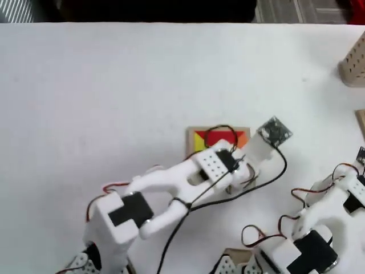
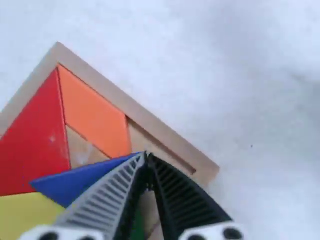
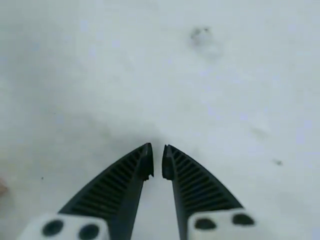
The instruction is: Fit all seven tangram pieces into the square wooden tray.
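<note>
- High view: square wooden tray [image 1: 188,141] on the white bench [image 1: 114,85], a little toward 4 o'clock from centre, half covered by the left arm [image 1: 171,182] stretched in from 7 o'clock. Right arm [image 1: 319,228] folded at 4 o'clock, well apart from the tray.
- Left wrist view: left pincer [image 2: 147,159] pressed tip to tip over the tray, clamping nothing that can be made out, its tips at the point of the blue piece [image 2: 80,180]. Hard to tell whether that one sits flat or rides up. Red triangle [image 2: 35,140], orange piece [image 2: 92,117] and yellow piece [image 2: 25,215] seated. Bare tray floor between them, so probably not yet full.
- Right wrist view: right pincer [image 3: 156,162] narrowed to a slit, empty, over the bench.
- Handling, as a guess: thin, stiff, light, smooth pieces, apt to skate. Best pinched across opposite flat edges near the middle, or nudged home by a corner.
</note>
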